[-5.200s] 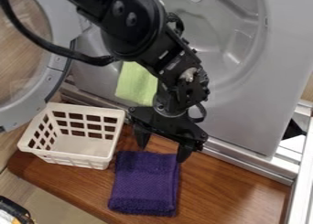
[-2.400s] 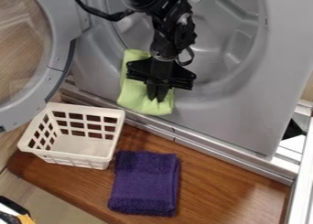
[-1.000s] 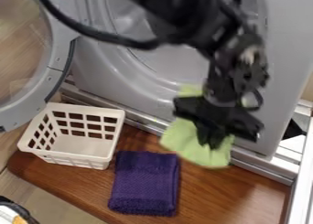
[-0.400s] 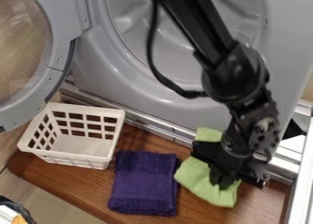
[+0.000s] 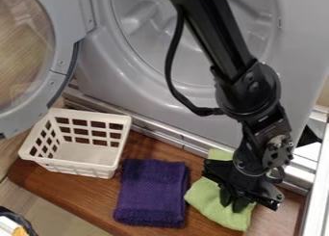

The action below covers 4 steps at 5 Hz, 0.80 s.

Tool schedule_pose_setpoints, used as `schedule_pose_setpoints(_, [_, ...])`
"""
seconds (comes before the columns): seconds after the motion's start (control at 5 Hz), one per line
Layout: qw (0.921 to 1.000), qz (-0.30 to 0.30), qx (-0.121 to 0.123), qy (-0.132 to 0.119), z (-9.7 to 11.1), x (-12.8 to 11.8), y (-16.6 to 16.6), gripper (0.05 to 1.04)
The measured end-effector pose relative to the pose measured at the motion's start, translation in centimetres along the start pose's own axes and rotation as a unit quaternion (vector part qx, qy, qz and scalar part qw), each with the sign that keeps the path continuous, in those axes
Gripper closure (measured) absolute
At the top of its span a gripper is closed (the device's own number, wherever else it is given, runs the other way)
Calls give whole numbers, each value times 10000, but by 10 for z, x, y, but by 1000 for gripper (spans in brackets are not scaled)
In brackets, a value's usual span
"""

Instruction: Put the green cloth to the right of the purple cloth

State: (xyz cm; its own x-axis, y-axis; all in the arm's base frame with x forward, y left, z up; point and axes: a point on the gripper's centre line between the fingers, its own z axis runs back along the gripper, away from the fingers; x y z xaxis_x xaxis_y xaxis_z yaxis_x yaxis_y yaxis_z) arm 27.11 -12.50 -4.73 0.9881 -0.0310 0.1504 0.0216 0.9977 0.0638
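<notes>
My gripper (image 5: 235,203) is low over the wooden surface at the lower right, shut on the green cloth (image 5: 208,197). The cloth lies just right of the purple cloth (image 5: 151,193), its left corner at that cloth's right edge, and part of it is hidden behind the gripper. Folded into a neat rectangle, the purple cloth lies flat on the wood. Whether the green cloth rests fully on the surface, I cannot tell.
A white plastic basket (image 5: 78,168) stands left of the purple cloth. Behind is the grey washer front (image 5: 154,93), its round door (image 5: 63,57) swung out at the left. A metal rail (image 5: 193,144) runs along the back edge of the wooden surface (image 5: 70,190).
From inside the washer opening, the green cloth has come down and right, held in my gripper, to beside the purple cloth. Over the last moment both sank slightly lower.
</notes>
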Motion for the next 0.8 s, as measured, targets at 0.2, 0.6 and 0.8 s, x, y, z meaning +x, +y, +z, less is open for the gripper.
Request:
schedule_pose_setpoints(0.2, [9999,-89,22,68,-2,-6,2,557])
schedule_pose_setpoints(0.6, [9998,-141,-118,-74,10,-8,3,73])
schedule_pose_setpoints(0.8, [9997,-108,-140,-195,20,-5,4,77])
